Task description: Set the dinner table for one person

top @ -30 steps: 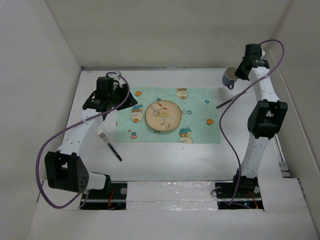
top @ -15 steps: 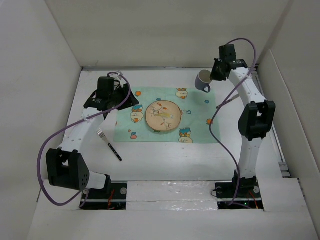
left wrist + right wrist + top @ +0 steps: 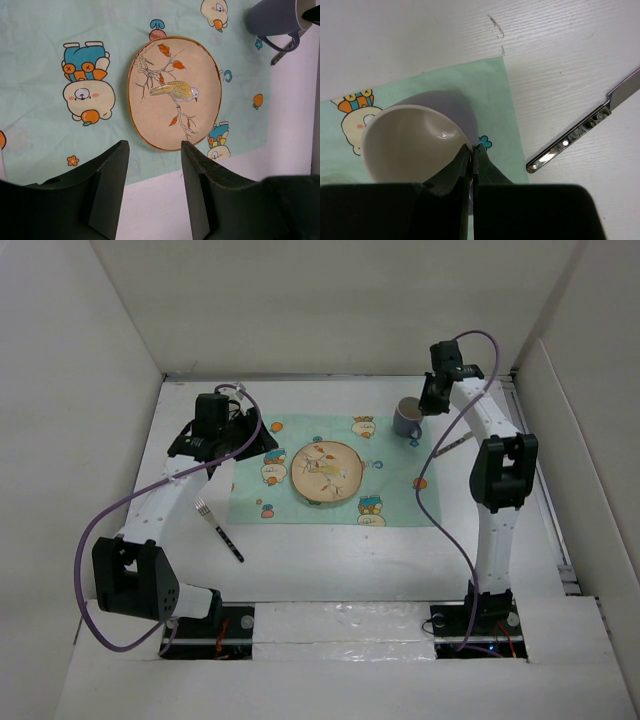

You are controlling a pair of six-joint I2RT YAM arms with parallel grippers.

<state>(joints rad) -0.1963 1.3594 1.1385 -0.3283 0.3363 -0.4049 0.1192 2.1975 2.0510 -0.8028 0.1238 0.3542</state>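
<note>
R gripper (image 3: 474, 151): jaws nearly together, clenched on the rim of the mug (image 3: 412, 142). Mug sat tilted over the far-R corner of the mat (image 3: 490, 90). Couldn't tell whether its base touched the cloth.

L gripper (image 3: 153, 165): jaws apart, nothing btwn them, touching nothing. It hung above the mat, w/ the plate's (image 3: 174, 92) edge showing in the gap btwn its fingers (image 3: 112, 185).

Dinner table (image 3: 330, 560): white surface under everything, white walls on three sides, my arm bases at its near edge. Mat lay on its middle, plate on the mat's centre.

View diffs:
- Top view only: fork (image 3: 218, 527) on bare table, L of the mat, twd the near side. Neither wrist cam caught it.
- R wrist best: mug's pale inside, nothing in it, and the pinch itself.
- L wrist best: bird on a branch painted on the plate, and the mug's handle pointing twd the knife.
- Knife (image 3: 585, 130) on bare table just R of the mat, apart from the mug. Clear in R wrist view, a thin sliver from the top.
</note>
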